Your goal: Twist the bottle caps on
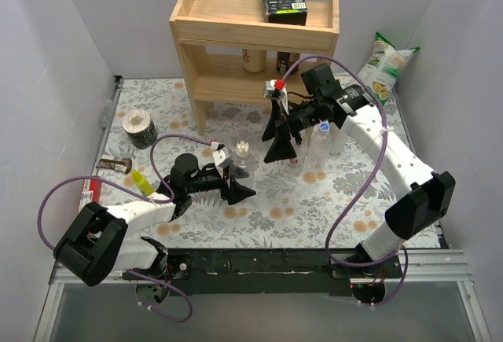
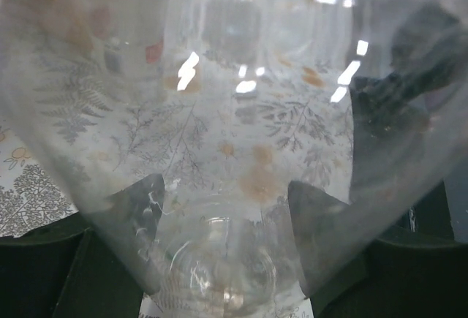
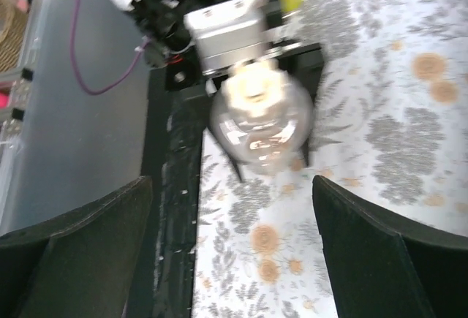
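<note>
The left gripper has its dark fingers closed partway around the small clear plastic bottle, pressing on both sides low on its body. The bottle is held upright above the table, near the middle and towards the front. The right gripper hangs above and just beyond it with its jaws spread wide and nothing between them. Its camera looks down on the bottle's top, where a pale round screw cap seems to sit on the neck, though blur hides whether it is threaded. To do this step well, the right gripper should probably come straight down over the neck, close lightly on the cap's rim and turn without pushing sideways. The left should meanwhile grip firmly enough to stop the thin bottle from spinning or buckling. The other clear plastic bottles stand close together just beside the right arm, so a wide swing could topple them. Everything else rests on a grey floral tablecloth. A pale wooden two-tier shelf stands at the back, and plain white walls close in the sides.
</note>
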